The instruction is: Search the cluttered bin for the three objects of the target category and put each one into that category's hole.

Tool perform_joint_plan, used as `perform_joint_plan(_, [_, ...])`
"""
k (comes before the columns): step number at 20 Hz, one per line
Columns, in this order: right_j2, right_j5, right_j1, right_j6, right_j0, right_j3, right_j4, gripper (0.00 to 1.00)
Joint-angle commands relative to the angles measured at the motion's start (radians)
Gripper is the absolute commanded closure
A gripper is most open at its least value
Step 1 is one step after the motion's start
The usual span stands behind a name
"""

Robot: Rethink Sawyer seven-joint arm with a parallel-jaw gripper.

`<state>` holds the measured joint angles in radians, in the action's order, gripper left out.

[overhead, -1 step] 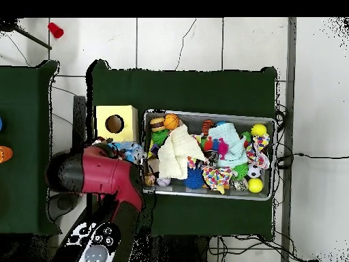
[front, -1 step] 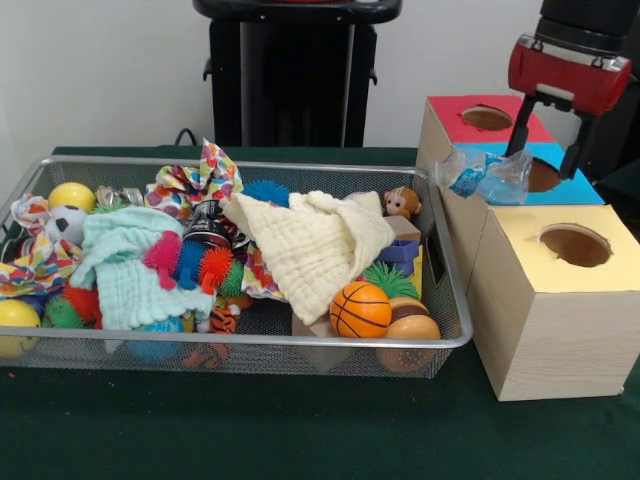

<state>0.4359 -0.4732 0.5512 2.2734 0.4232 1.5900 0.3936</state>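
Note:
My gripper point(front, -1 step: 548, 153) hangs open over the blue-topped box point(front, -1 step: 578, 190), just above its round hole point(front, -1 step: 543, 176), with nothing between its fingers. A crumpled clear and blue plastic bag point(front, -1 step: 488, 176) lies on the near left edge of that box top, beside the left finger and partly over the hole. In the overhead view the red arm point(overhead, -1 step: 102, 174) covers the gripper, and the plastic bag point(overhead, -1 step: 131, 151) peeks out next to it. The wire mesh bin point(front, -1 step: 452, 300) holds several toys, balls and cloths.
A red-topped box point(front, -1 step: 452, 118) and a yellow-topped box point(front, -1 step: 520, 235) flank the blue one, each with a round hole. In the bin lie a cream cloth point(front, -1 step: 320, 245), a mint cloth point(front, -1 step: 120, 270), a toy basketball point(front, -1 step: 360, 310), a monkey figure point(front, -1 step: 402, 203) and a yellow ball point(front, -1 step: 72, 195).

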Motion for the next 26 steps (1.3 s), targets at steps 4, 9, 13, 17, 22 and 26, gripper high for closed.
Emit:
perform_joint_plan(4, [-0.041, -0.114, -0.074, 0.295, 0.028, -0.034, 0.065, 0.00])
perform_joint_plan(9, [-0.026, -0.112, -0.096, 0.326, 0.060, -0.036, 0.097, 0.00])
perform_joint_plan(13, [-0.026, -0.093, -0.111, 0.341, 0.078, -0.026, 0.126, 0.00])
perform_joint_plan(17, [-0.028, -0.066, -0.122, 0.354, 0.097, -0.010, 0.155, 0.00])
perform_joint_plan(22, [-0.027, -0.054, -0.123, 0.354, 0.107, 0.020, 0.174, 0.00])
perform_joint_plan(26, [-0.041, -0.066, -0.104, 0.353, 0.098, 0.045, 0.190, 0.00])
